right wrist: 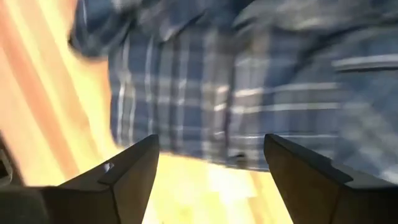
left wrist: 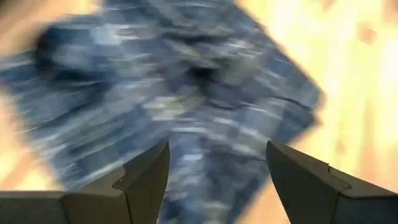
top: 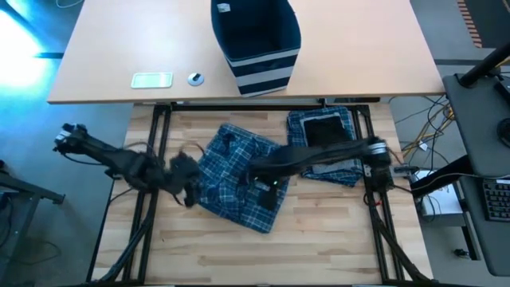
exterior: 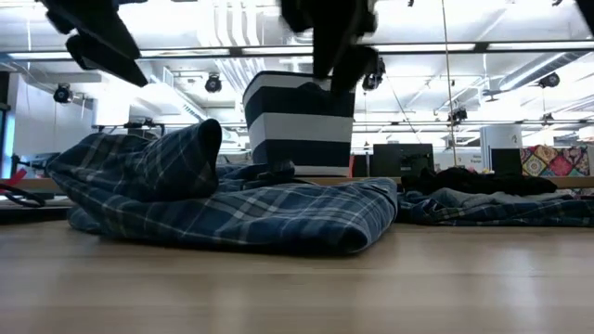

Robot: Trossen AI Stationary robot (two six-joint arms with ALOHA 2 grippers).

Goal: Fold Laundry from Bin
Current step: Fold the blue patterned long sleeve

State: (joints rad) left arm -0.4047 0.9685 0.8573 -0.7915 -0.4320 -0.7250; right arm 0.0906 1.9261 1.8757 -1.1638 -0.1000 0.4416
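Both grippers, left [left wrist: 217, 180] and right [right wrist: 211, 177], spread wide, empty, above plaid garment [top: 239, 179] on table [top: 319, 239] centre. Bin [top: 255, 40] far behind, empty. I judge fold midway; next I grasp edge.

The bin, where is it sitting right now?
In the high view the bin stands upright on the pale desk beyond the wooden work table, about centre, past the plaid garment and right of a small white card.
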